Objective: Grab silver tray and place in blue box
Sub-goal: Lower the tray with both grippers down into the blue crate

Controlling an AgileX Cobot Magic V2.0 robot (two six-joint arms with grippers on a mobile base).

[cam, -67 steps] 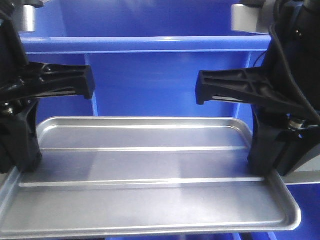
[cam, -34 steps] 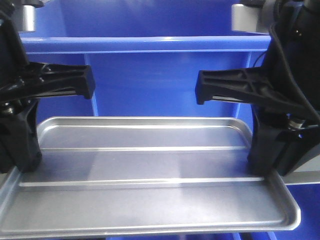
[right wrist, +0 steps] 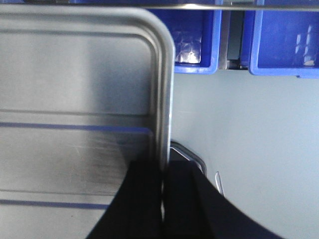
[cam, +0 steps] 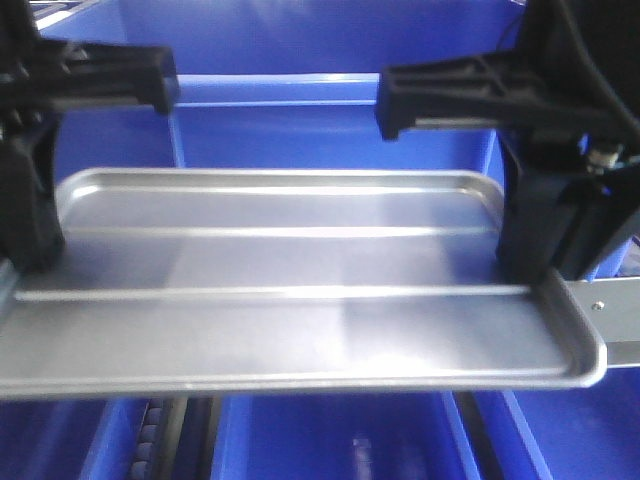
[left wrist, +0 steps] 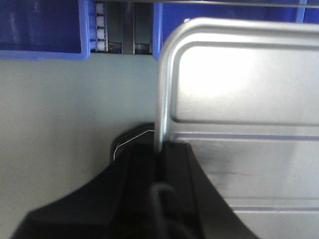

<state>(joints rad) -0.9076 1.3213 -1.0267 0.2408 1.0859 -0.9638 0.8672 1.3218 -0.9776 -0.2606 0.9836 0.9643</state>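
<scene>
The left gripper [left wrist: 159, 152] is closed narrow on the left short rim of the silver tray [cam: 300, 300]. One black finger lies over the inside of the rim and the other sits just outside it, with the metal lip pinched between them. The right gripper [right wrist: 163, 167] does the same on the right short rim, at about the same point along that edge, so the two grips face each other across the tray. In the front view both black arms rise from the tray's ends.

The tray hangs between the two grippers, roughly level and open side up, and it appears clear of the grey surface [left wrist: 60, 124] under its ends. The blue box [cam: 300, 135] stands just beyond the tray's far long edge, its rim showing above that edge. More blue plastic shows below the tray's near edge.

The tray looks like thin sheet metal, so it is probably light and stiff enough to span the gap without sagging. It is also smooth and likely slippery. The flared rim is the natural place to hold it, since it gives the fingers a lip to bite on. If either grip loosens, the tray would likely pivot and slide out, so both ends should move together and stay level.
</scene>
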